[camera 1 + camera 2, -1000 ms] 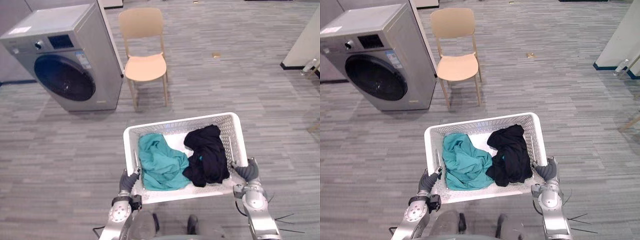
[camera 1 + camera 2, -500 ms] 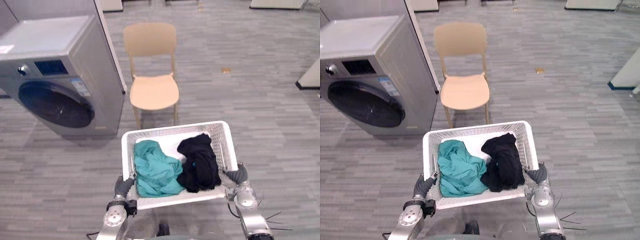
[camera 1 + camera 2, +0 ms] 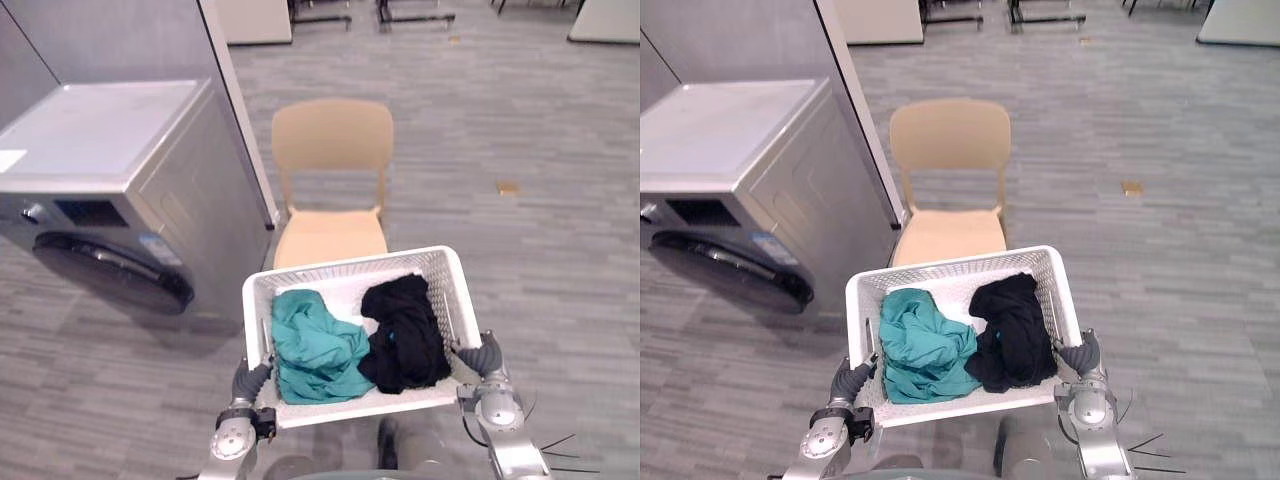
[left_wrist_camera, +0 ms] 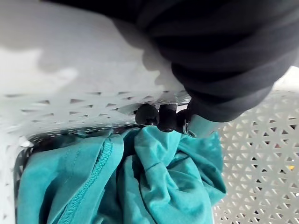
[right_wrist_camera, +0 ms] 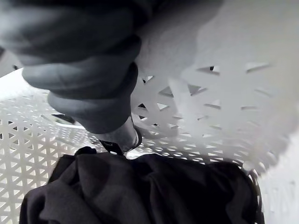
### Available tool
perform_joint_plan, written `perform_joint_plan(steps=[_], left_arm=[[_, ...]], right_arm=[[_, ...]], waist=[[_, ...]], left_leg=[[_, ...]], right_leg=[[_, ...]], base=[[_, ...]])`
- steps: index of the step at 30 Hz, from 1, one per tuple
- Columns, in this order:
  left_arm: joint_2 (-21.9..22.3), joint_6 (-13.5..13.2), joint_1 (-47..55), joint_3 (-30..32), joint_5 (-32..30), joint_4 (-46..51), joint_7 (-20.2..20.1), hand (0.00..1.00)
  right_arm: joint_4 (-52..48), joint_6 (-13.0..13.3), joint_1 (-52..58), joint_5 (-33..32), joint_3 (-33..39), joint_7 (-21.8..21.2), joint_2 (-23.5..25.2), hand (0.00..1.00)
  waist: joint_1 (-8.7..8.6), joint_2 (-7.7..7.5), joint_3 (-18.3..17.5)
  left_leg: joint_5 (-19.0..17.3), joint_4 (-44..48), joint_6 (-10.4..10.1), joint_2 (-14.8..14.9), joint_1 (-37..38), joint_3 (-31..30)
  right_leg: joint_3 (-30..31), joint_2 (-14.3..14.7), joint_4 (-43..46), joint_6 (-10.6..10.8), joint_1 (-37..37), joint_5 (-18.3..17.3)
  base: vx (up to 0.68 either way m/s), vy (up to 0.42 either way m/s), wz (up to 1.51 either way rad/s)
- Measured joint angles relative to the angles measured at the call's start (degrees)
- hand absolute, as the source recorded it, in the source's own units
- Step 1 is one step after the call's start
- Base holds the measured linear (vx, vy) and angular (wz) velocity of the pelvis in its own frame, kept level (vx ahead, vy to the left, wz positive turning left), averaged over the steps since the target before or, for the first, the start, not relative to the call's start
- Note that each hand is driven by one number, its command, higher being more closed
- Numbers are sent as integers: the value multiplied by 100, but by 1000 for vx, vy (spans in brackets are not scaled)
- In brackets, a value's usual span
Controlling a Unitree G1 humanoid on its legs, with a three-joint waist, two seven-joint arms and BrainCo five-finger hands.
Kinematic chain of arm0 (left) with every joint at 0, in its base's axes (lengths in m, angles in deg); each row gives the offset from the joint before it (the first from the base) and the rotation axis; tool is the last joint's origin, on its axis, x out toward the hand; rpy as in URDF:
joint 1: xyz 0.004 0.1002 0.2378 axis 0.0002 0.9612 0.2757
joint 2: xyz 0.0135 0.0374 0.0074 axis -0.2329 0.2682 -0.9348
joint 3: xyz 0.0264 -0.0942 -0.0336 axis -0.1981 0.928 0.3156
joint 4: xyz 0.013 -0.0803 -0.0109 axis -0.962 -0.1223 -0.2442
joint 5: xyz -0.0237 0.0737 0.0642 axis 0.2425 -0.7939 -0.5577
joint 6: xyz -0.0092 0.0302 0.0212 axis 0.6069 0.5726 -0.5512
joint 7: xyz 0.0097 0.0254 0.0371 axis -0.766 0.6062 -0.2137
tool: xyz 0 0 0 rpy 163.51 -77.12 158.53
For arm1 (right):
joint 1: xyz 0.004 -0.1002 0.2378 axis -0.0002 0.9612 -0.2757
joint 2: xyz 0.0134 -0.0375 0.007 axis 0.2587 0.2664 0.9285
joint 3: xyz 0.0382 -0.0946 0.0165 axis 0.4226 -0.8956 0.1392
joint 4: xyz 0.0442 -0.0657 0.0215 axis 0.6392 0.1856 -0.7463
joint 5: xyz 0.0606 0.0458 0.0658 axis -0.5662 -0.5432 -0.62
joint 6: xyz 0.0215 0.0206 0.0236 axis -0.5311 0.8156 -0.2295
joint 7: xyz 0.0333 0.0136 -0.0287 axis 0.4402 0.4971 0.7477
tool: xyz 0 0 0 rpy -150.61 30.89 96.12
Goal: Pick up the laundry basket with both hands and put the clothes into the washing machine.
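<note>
Your left hand [image 3: 250, 381] curled fingers over laundry basket [image 3: 350, 268] rim; right hand [image 3: 487, 356] gripped opposite side. Inside lay teal garment [image 3: 315, 345] and black garment [image 3: 405, 330] (touching). Washing machine [image 3: 110, 190] stood ahead-left, beside chair [image 3: 333, 140].

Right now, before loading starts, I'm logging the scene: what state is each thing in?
laundry basket: held up, level, gripped at both side rims.
teal garment: crumpled in the basket, robot's left half.
black garment: crumpled beside it, touching.
washing machine: door shut.
chair: upright.
left hand: curled on the rim.
right hand: curled on the rim.
</note>
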Motion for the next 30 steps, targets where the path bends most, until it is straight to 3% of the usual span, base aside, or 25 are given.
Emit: perform_joint_plan(steps=[1, 2, 5, 6, 7, 8, 9, 11, 13, 15, 17, 20, 21, 22, 25, 26, 30], left_arm=[[11, -103, -17, 11, 13, 31, 0, 100], [22, -128, -21, 11, 14, 38, 0, 100], [34, -137, -38, 18, 11, 49, -1, 100], [69, -127, -29, -6, 0, 52, -3, 100], [55, -111, -37, -40, -25, -15, -14, 100], [34, -71, -86, -35, -33, -65, -6, 100], [-45, -25, -134, -22, -47, -45, -4, 100], [-95, -2, -174, -22, -49, -45, -5, 100], [-52, 36, -123, -35, -52, -45, -5, 100], [-153, 56, -150, -42, -174, -42, 2, 100], [-242, 90, -192, -42, -287, -44, 30, 100], [-377, 96, -292, -50, -413, -56, 78, 100], [-423, 97, -377, -65, -458, -90, 139, 100], [-467, 90, -590, -76, -525, -206, 168, 100], [-399, 95, -1051, -139, -621, -546, 253, 100], [-406, 92, -1240, -130, -621, -646, 319, 100], [-554, 92, -2691, -39, -599, -1455, 576, 100]], right_arm=[[-12, 16, -122, -1, 28, 42, -15, 100], [-11, 18, -162, -1, 36, 47, -20, 100], [129, 38, -248, -5, 49, 50, -33, 100], [212, 52, -194, -9, 68, 50, -41, 100], [346, 83, -169, -12, 131, 51, -9, 100], [448, 80, -174, -13, 145, 54, 61, 100], [488, 80, -145, -9, 171, 53, 159, 100], [499, 92, -173, -4, 213, 41, 223, 100], [607, 96, -187, 10, 242, 18, 242, 100], [758, 102, -202, 12, 241, -8, 291, 100], [964, 106, -202, 10, 229, 21, 390, 100], [1139, 113, -205, 3, 103, 59, 371, 100], [1179, 113, -213, 3, 66, 78, 373, 100], [1289, 134, -296, -1, 12, 113, 367, 100], [1813, 128, -850, -14, -34, 116, 103, 100], [1866, 128, -1020, -22, -40, 164, 86, 100], [2044, 95, -1944, -242, -37, 462, 35, 100]], waist=[[121, -45, -19], [146, -67, -9], [214, -97, 10], [202, -54, 5], [149, 45, 19], [119, -81, 31], [117, -286, 17], [131, -472, 77], [130, -477, 86], [98, -529, 129], [-58, -547, 138], [-86, -548, 140], [-111, -575, 145], [-189, -679, 232], [-175, -423, 398], [-180, -398, 530], [-160, -488, 1174]], left_leg=[[-416, -287, 188, 29, -494, 180], [-521, -500, 242, 26, -650, 215], [-532, -2599, 131, -137, -1113, 76], [-16, -3755, -62, -230, -1023, 0], [722, -4266, 248, -242, -915, -67], [729, -4292, 233, -339, -858, -38], [640, -4433, 346, -567, -778, 53], [413, -4391, 505, -773, -768, 228], [127, -4402, 589, -908, -576, 363], [-37, -4519, 712, -1079, -203, 501], [-90, -4664, 758, -1143, 58, 507], [-86, -4893, 724, -1185, 242, 489], [-75, -4872, 698, -1211, 198, 454], [-83, -4638, 654, -1345, 51, 289], [-120, -4389, 568, -1100, -391, 178], [-115, -4342, 548, -1042, -501, 170], [-67, -3992, 472, -850, -1518, 125]], right_leg=[[131, -44, -343, 28, 336, 14], [183, -68, -447, 43, 425, 23], [292, -334, -760, 327, 886, -43], [317, -396, -752, 576, 1041, -204], [403, -425, -715, 835, 1234, -451], [411, -550, -713, 839, 1259, -462], [435, -775, -715, 874, 1226, -485], [487, -1046, -568, 972, 1174, -523], [614, -1274, 279, 1111, 829, -542], [757, -1631, 2107, 1381, 31, -370], [711, -1712, 2788, 1147, -375, -604], [720, -1404, 2337, 1030, -852, -825], [747, -1234, 1700, 983, -906, -755], [766, -1157, 1102, 828, -940, -326], [659, -964, 787, 718, -1052, -122], [626, -914, 729, 694, -1096, -57], [475, -800, 766, 586, -1908, 162]], base=[[410, 0, -30], [497, 46, -43], [426, 147, -35], [427, 236, -14], [488, 308, -6], [459, 309, 1], [358, 248, -1], [308, 196, -15], [234, 206, -32], [189, 181, -27], [185, 92, 5], [182, 15, 10], [183, -90, 49], [177, -113, 59], [77, -68, 14], [-10, -80, -11], [-106, -63, 8]])
